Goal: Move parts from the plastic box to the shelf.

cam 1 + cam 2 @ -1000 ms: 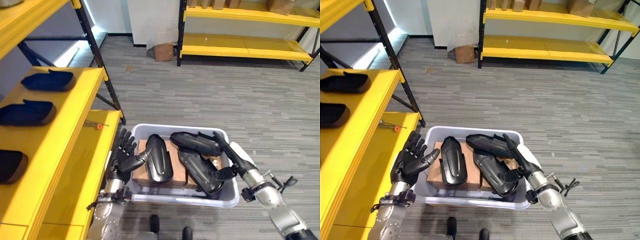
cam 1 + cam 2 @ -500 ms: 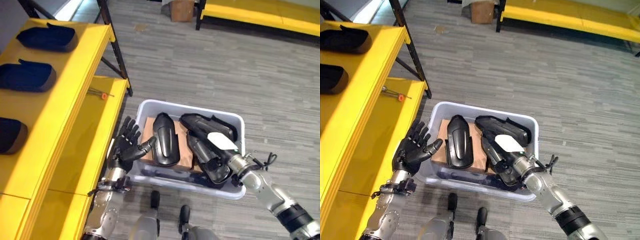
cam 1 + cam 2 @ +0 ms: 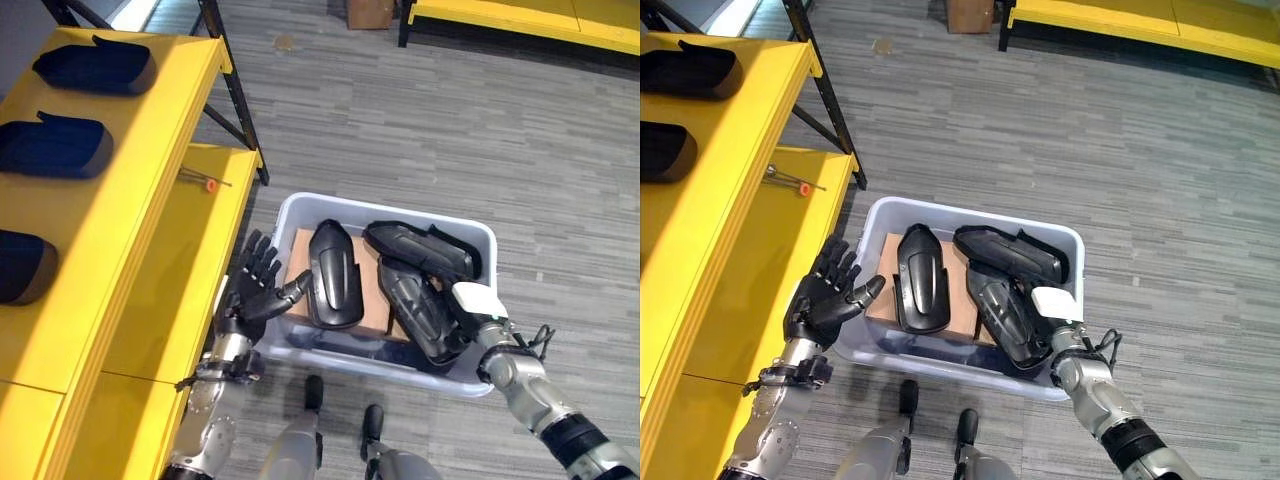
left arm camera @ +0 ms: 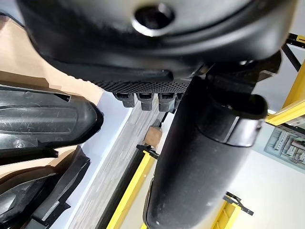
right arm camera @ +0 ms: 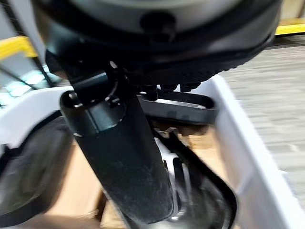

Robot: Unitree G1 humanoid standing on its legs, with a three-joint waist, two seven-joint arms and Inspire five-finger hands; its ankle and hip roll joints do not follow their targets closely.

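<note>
A grey plastic box [image 3: 470,236] stands on the floor with three black moulded parts in it. One part [image 3: 333,275] lies on cardboard at the left, one [image 3: 420,250] across the far right, one [image 3: 420,318] at the near right. My left hand [image 3: 255,290] hovers at the box's left rim, open, fingers spread, thumb [image 4: 200,162] pointing toward the left part [image 4: 43,124]. My right hand [image 3: 470,305] is at the near right corner, against the near-right part [image 5: 190,176], open, with its thumb [image 5: 124,157] straight.
A yellow shelf [image 3: 150,130] runs along the left, carrying three dark parts [image 3: 95,65] [image 3: 55,145] [image 3: 15,265]. Its lower board [image 3: 170,290] sits beside the box, with an orange-tipped tool [image 3: 205,183] on it. Another yellow rack [image 3: 520,10] and a cardboard box [image 3: 368,12] stand far off.
The camera has tilted down. My right hand has come down to the near-right part. The left hand stays by the left rim.
</note>
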